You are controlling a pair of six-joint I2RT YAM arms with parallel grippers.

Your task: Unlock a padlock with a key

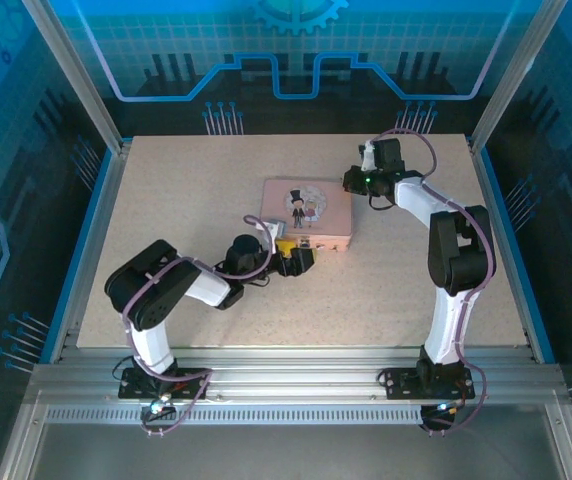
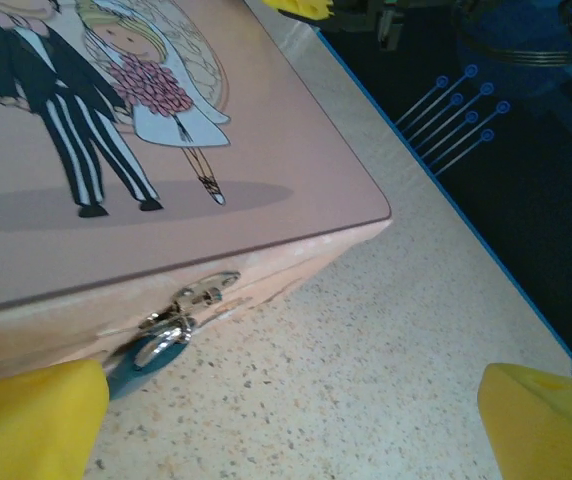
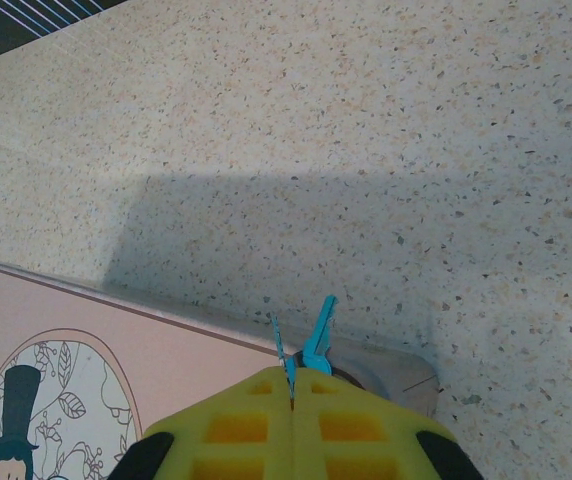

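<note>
Left fingers [image 2: 26,415]: yellow, spread wide, nothing between them. Padlock [image 2: 166,335]: small, silvery-blue, hangs from the clasp on the side wall of the pink box [image 2: 266,150], just ahead of the left fingers, low by the speckled surface [image 2: 366,380]. Right fingers [image 3: 256,425]: pressed together, pinching a thin blue key [image 3: 316,338], over the box's far right corner, well apart from the padlock.
</note>
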